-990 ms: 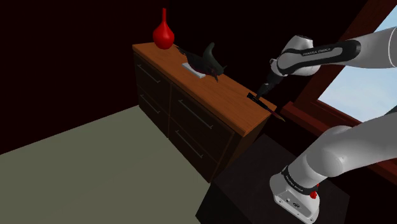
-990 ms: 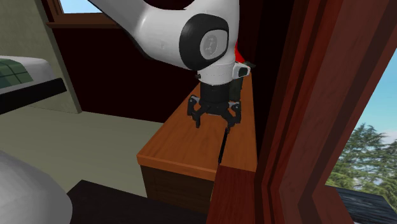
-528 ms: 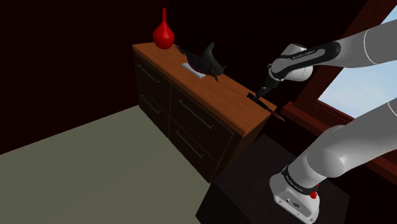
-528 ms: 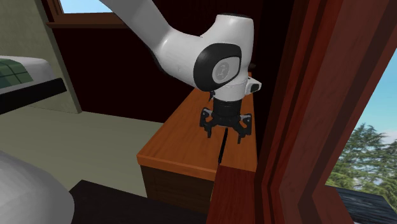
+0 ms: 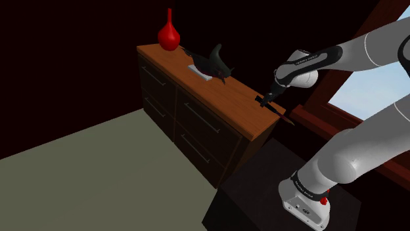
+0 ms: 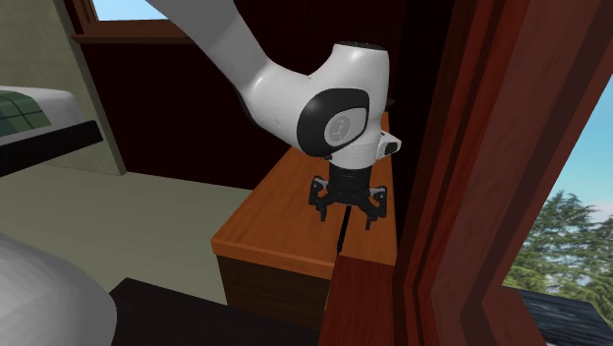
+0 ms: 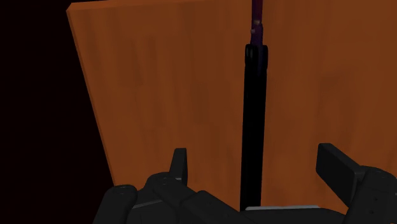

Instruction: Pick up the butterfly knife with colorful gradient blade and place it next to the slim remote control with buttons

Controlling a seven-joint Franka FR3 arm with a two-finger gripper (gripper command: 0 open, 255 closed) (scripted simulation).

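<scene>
Wrist view: pincer (image 7: 254, 154) spread and empty over the dresser (image 7: 159, 83), butterfly knife (image 7: 254, 121) flat on the wooden top directly beneath, midway between the fingers, long axis crosswise to their closing line, purple-tinted blade pointing away.

Window frame (image 6: 462, 197) clear of tool (image 6: 346, 216); dresser top (image 6: 280, 221) open.

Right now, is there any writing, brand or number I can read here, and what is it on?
Nothing reads clearly.
Pale lettering on the arm's dark forearm band: too small to read.
Mark on the round joint cap: too blurred to read.
No text on the butterfly knife or the dresser top.
</scene>
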